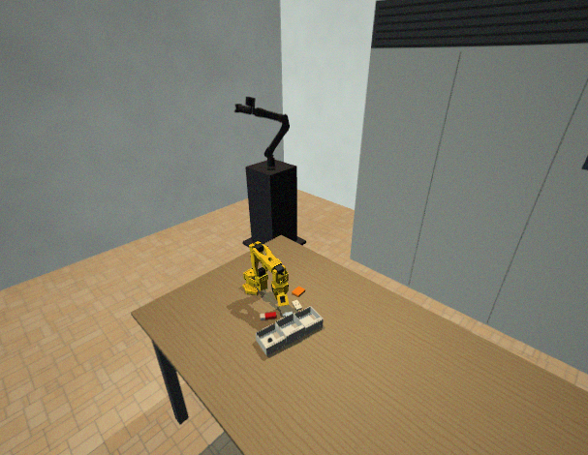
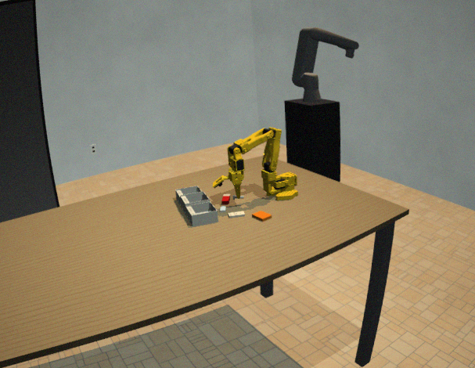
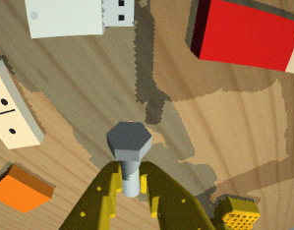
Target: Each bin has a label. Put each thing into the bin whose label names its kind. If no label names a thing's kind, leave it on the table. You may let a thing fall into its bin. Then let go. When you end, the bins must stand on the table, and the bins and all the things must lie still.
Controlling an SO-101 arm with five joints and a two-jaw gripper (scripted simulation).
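My gripper (image 2: 238, 195) (image 3: 131, 172) is shut on a grey hex-headed bolt (image 2: 240, 196) (image 3: 129, 140). The bolt appears a little above the table. A pale USB stick (image 1: 287, 314) (image 2: 222, 208) (image 3: 67, 17), a white domino (image 1: 296, 304) (image 2: 235, 214) (image 3: 13, 115), a red thing with a whitish end (image 1: 269, 315) (image 2: 225, 199) (image 3: 244, 36) and an orange block (image 1: 297, 291) (image 2: 261, 215) (image 3: 23, 193) lie around it on the table. Three joined grey bins (image 1: 299, 337) (image 2: 206, 218) stand beyond them. A small dark thing (image 1: 269, 340) is in one end bin. The labels are unreadable.
The wooden table (image 1: 382, 372) (image 2: 110, 253) bears the arm and bins. The bin walls stand near the USB stick. A yellow part with holes (image 3: 240, 213) shows at the lower right in the wrist view. Another arm stands on a black pedestal (image 1: 260, 210) off the table.
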